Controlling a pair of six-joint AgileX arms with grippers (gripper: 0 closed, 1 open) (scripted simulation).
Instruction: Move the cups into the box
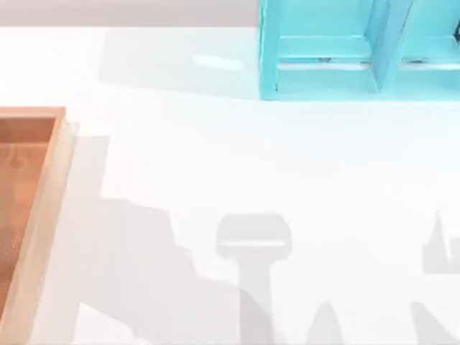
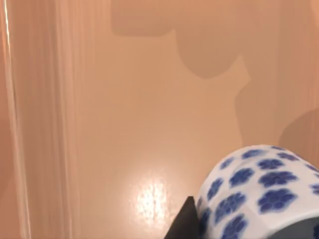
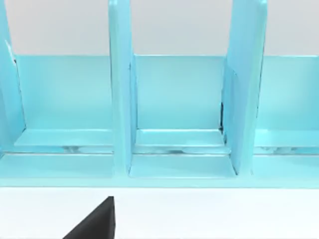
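The white cup with a blue floral pattern (image 2: 259, 191) fills the near corner of the left wrist view. It hangs tilted over the orange-brown floor of the box (image 2: 149, 99). My left gripper is shut on it, and one dark finger (image 2: 183, 225) presses against its side. In the top view the box (image 1: 50, 187) lies at the table's left edge, with its light-wood rim wall running down the picture. My right arm faces the turquoise frame (image 3: 174, 114) from a short way off.
The turquoise shelf-like frame (image 1: 345, 50) stands at the back right of the white table (image 1: 230, 165). Arm shadows fall across the table's front half. The box's raised wall (image 2: 40, 124) runs beside the held cup.
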